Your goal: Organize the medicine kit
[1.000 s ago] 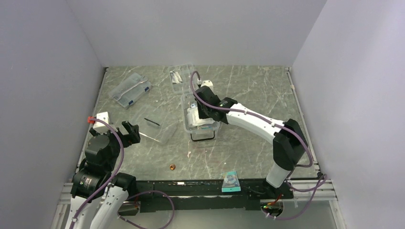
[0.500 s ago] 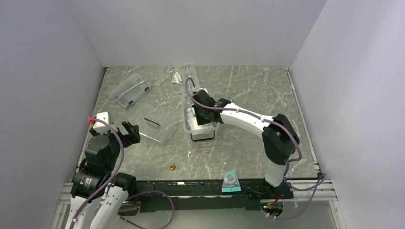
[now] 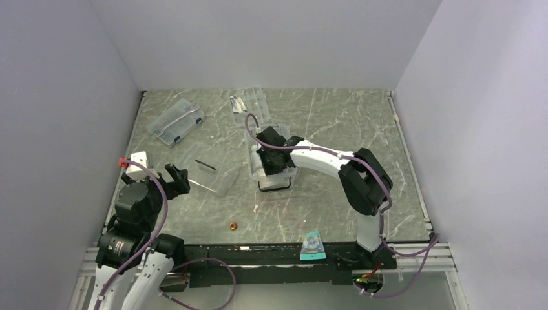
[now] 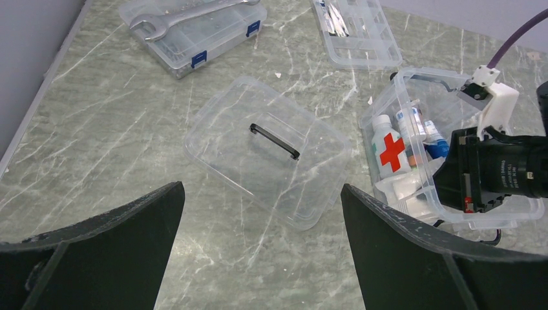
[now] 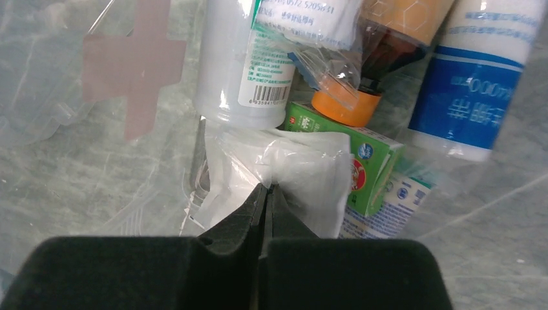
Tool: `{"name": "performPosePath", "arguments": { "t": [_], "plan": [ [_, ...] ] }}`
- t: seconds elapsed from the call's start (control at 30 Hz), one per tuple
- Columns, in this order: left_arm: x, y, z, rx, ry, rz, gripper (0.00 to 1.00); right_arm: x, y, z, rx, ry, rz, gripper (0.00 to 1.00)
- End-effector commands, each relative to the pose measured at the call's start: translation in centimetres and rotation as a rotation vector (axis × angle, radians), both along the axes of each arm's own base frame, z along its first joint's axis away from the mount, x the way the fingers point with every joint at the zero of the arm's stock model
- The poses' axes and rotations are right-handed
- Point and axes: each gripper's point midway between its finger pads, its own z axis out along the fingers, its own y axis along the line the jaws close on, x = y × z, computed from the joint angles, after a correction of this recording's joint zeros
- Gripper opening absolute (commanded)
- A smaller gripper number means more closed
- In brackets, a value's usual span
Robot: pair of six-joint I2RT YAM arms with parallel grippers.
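The medicine kit (image 3: 253, 169), an open clear tub with a red cross (image 5: 136, 77) on its wall, stands mid-table. It holds a white bottle (image 5: 245, 64), an orange-capped brown bottle (image 5: 352, 103), a blue-labelled tube (image 5: 472, 84), a green box (image 5: 362, 161) and a white wrapped packet (image 5: 304, 181). My right gripper (image 5: 265, 188) reaches down into the tub (image 4: 413, 81), shut with its tips pinching the packet's wrap. The clear lid (image 3: 213, 175) with its dark handle (image 4: 274, 141) lies flat to the tub's left. My left gripper (image 4: 262, 187) hovers wide open near the lid's front edge, holding nothing.
A flat clear case with blue latches (image 3: 176, 121) and a wrench on it (image 4: 187, 13) lies at the back left. A clear compartment tray (image 3: 249, 100) sits behind the tub. A teal packet (image 3: 311, 245) and a small copper disc (image 3: 232, 225) lie near the front edge.
The right arm's elbow has swung left and slightly back, and its gripper has moved toward the tub's front end. The left arm has not moved.
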Motion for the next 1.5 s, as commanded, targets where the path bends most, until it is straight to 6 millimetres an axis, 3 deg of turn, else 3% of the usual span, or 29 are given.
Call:
{"name": "performPosePath", "arguments": {
  "t": [0.0, 0.17, 0.27, 0.43, 0.6, 0.83, 1.0, 1.2, 1.47],
  "plan": [
    [0.2, -0.3, 1.7, -0.024, -0.053, -0.012, 0.99, -1.6, -1.0, -3.1, -0.063, 0.084, 0.032, 0.00],
    [0.2, -0.3, 1.7, -0.024, -0.053, -0.011, 0.99, -1.9, -1.5, -4.2, -0.084, 0.099, 0.030, 0.00],
    [0.2, -0.3, 1.7, -0.025, -0.053, -0.011, 0.99, -1.7, -1.4, -3.7, -0.077, 0.088, 0.027, 0.00],
    [0.3, -0.3, 1.6, -0.023, -0.050, -0.009, 0.99, -0.6, -1.0, -0.7, -0.041, 0.021, 0.002, 0.00],
    [0.3, -0.3, 1.6, -0.022, -0.049, -0.008, 0.99, 0.4, -0.7, 2.8, -0.002, -0.047, -0.022, 0.12],
    [0.3, -0.3, 1.6, -0.022, -0.048, -0.008, 0.99, 1.2, -1.3, 6.2, 0.012, -0.128, -0.058, 0.46],
    [0.3, -0.3, 1.6, -0.022, -0.048, -0.007, 0.99, 1.3, -1.6, 8.4, 0.046, -0.167, -0.079, 0.61],
    [0.3, -0.3, 1.6, -0.022, -0.047, -0.008, 0.99, 0.8, -2.5, 12.7, 0.112, -0.243, -0.099, 0.64],
    [0.3, -0.3, 1.6, -0.023, -0.048, -0.012, 0.99, -2.1, -6.8, 17.3, 0.172, -0.340, -0.146, 0.70]
  ]
}}
